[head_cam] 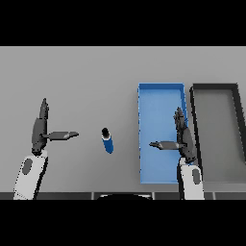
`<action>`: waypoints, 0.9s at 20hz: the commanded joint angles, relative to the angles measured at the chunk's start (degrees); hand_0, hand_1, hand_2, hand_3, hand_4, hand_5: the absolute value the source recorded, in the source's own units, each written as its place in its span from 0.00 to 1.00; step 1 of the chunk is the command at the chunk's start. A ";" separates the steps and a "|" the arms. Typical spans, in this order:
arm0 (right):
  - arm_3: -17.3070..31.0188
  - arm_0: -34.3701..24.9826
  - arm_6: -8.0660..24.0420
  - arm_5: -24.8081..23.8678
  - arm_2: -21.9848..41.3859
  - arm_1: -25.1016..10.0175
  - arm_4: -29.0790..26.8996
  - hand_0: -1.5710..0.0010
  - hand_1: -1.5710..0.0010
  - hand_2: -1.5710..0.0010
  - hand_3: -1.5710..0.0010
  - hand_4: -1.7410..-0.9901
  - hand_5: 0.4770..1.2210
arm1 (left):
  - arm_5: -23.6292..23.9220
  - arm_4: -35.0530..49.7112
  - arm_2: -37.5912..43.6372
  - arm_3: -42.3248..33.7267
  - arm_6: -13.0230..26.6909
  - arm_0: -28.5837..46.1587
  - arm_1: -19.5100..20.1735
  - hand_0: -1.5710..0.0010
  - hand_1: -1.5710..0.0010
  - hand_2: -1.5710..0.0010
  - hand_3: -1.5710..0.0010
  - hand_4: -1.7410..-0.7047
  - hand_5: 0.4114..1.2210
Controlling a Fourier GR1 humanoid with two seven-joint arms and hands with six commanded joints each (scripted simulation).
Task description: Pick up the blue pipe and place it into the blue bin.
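The blue pipe (107, 140) is a short cylinder with a dark end, standing upright on the grey table between the two hands. The blue bin (158, 103) stands to its right, a shallow rectangular tray. My left hand (39, 129) is left of the pipe, open, fingers straight up the view and thumb pointing toward the pipe, with a gap between them. My right hand (183, 137) hovers over the right side of the blue bin, open, thumb pointing left. Neither hand holds anything.
A dark-rimmed grey bin (238, 120) stands right beside the blue bin, at the table's right. The table's front edge runs just below both forearms.
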 commanded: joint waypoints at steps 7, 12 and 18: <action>-1.45 -0.28 -2.06 1.17 1.34 -4.67 3.89 1.00 1.00 1.00 1.00 0.71 0.16 | -6.91 -0.65 -2.50 0.27 -2.75 -0.47 3.56 1.00 1.00 1.00 1.00 0.75 0.23; -4.13 2.28 -3.96 2.97 6.02 -9.11 11.44 1.00 1.00 1.00 1.00 0.73 0.15 | -18.40 -0.17 -4.16 1.46 -6.76 -0.80 10.44 1.00 1.00 1.00 1.00 0.75 0.23; -5.06 2.04 -3.07 3.34 6.07 -9.09 10.86 1.00 1.00 1.00 1.00 0.73 0.14 | -24.78 0.43 -7.85 -5.00 -9.65 2.39 12.81 1.00 1.00 1.00 1.00 0.73 0.21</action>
